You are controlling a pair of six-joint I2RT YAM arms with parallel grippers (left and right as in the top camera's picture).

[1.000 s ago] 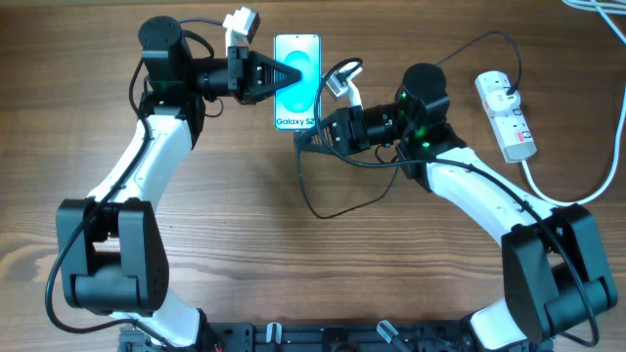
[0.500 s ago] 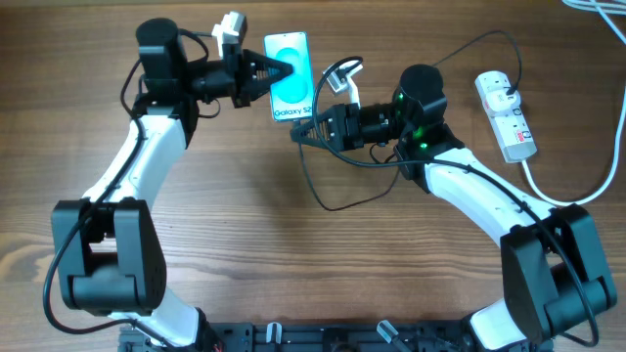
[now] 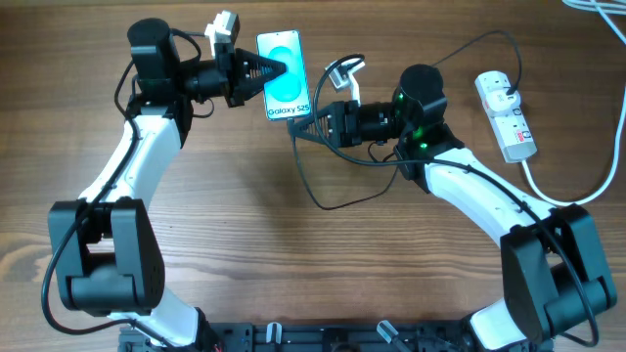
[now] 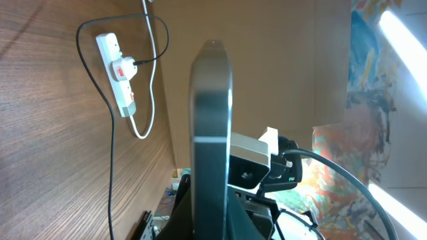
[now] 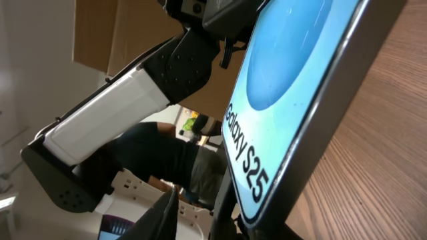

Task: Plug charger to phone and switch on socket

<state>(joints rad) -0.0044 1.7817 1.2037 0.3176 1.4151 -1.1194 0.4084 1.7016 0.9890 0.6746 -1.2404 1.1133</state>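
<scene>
Overhead shows the job partly done. My left end effector (image 3: 274, 69) is pinching the phone (image 3: 289, 98) by its side edge and holding it up near the far side of the bench (image 3: 293, 264). My right end effector (image 3: 301, 130) sits just beside the phone's lower edge. Its fingers look part open around the plug end of the charger (image 3: 323, 203), though the tip itself is hidden from me. From there the black cable loops down across the bench and back up to the socket (image 3: 509, 117), well apart at the far right. The white adapter is already seated in the socket.

I judge that the plug is already in the phone's port, though no view shows them mated. After that comes the socket switch. I can see its red marks, but not whether it is on or off.

Left wrist gives me what overhead cannot. The phone (image 4: 211, 133) appears edge-on, a thin grey slab standing between my fingers, so its tilt off the bench is plain. The socket (image 4: 119, 75) and its thick white cord show behind it.

Right wrist looks up at the screen from below, with "Galaxy S25" large and close, and the bottom edge of the phone (image 5: 293, 87) right in front of my fingers. Neither the port nor the plug tip can be made out there.
</scene>
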